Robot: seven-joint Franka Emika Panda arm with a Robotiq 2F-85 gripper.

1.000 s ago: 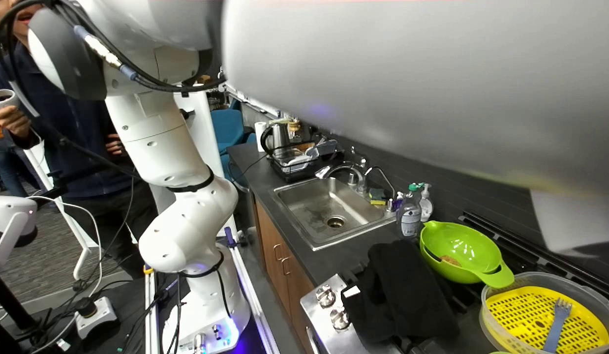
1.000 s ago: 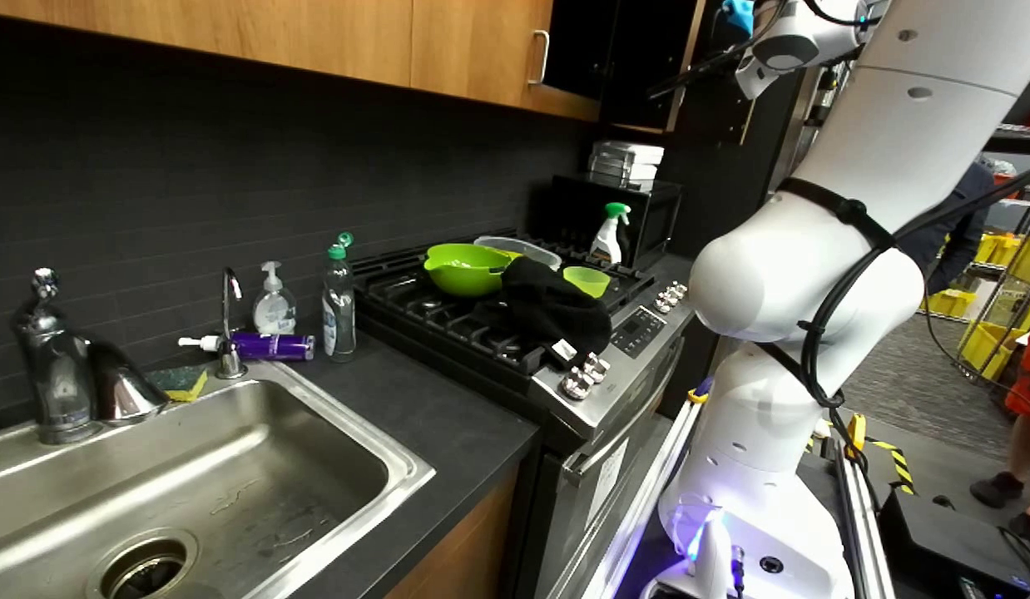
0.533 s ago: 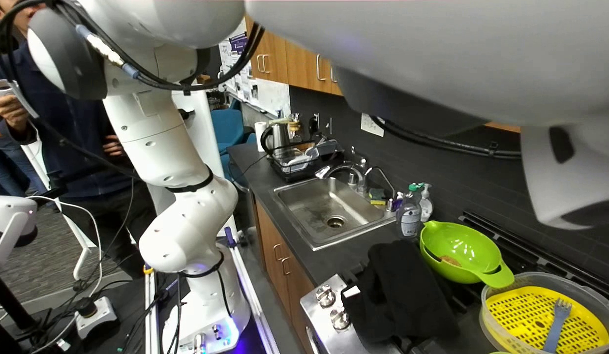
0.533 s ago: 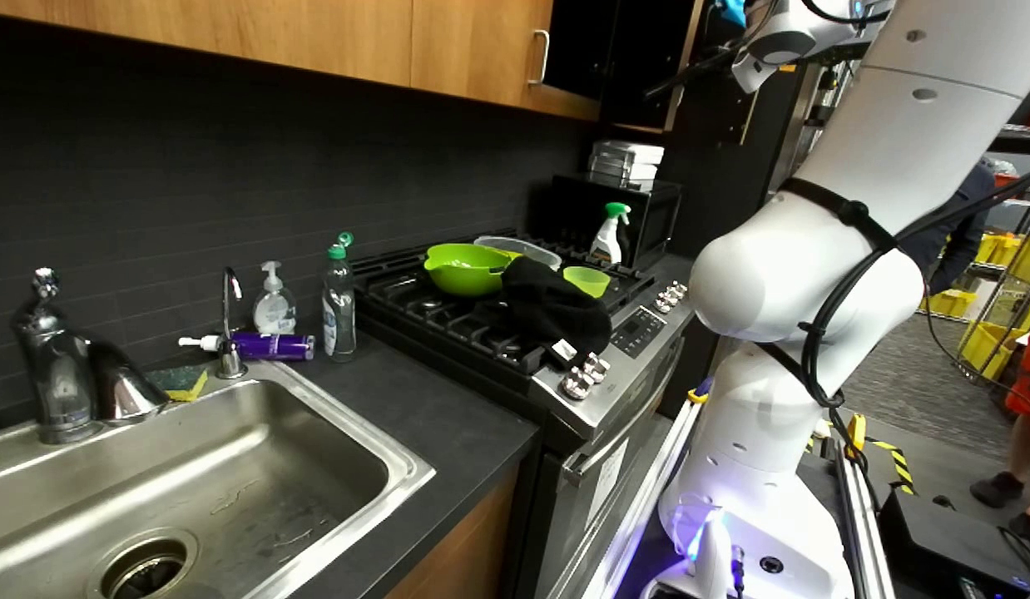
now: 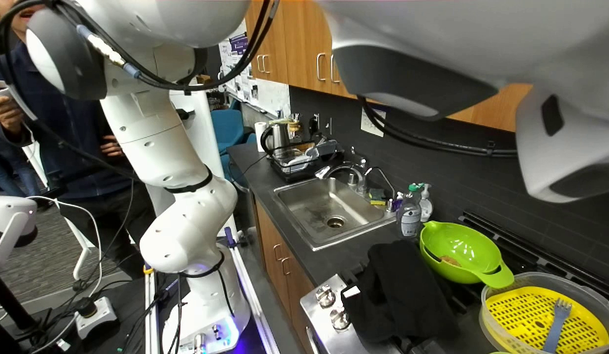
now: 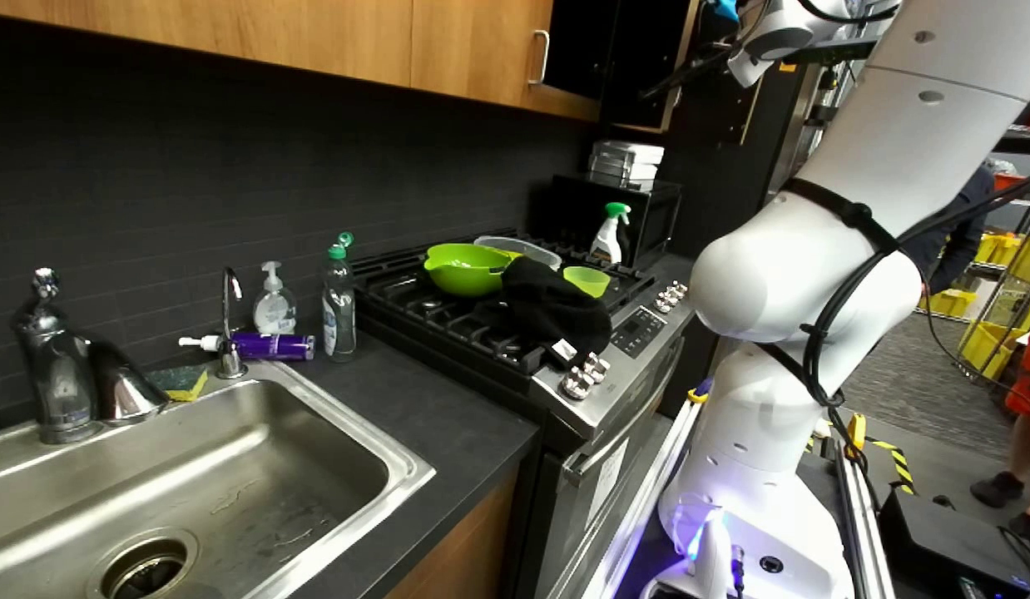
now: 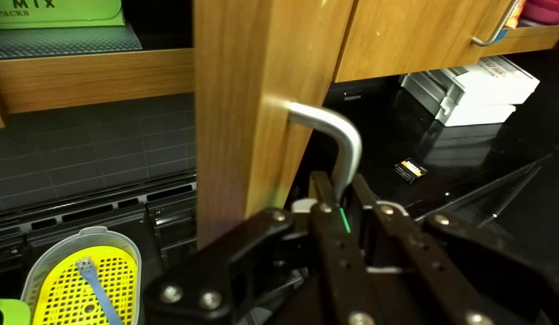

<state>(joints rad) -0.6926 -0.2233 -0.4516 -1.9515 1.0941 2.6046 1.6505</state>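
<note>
Clamped onto the handle (image 7: 349, 135) with the gripper (image 7: 340, 183), just below and right of centre in the wrist view. As to the handle: lies with the bend directly above the fingertips (image 7: 323, 187), then runs roughly upright down the frame between both, and out of sight. At the upper end, joins the door (image 7: 257, 113), up and left of the gripper.

In an exterior view, aim is down at the rectangular steel sink (image 5: 312, 216), mid-frame; in an exterior view, past it at the black-and-steel stove (image 6: 619, 372). Both share the green plastic bowl (image 6: 463, 273). Wrist view closely faces the curved silver-metal handle (image 7: 350, 142).
</note>
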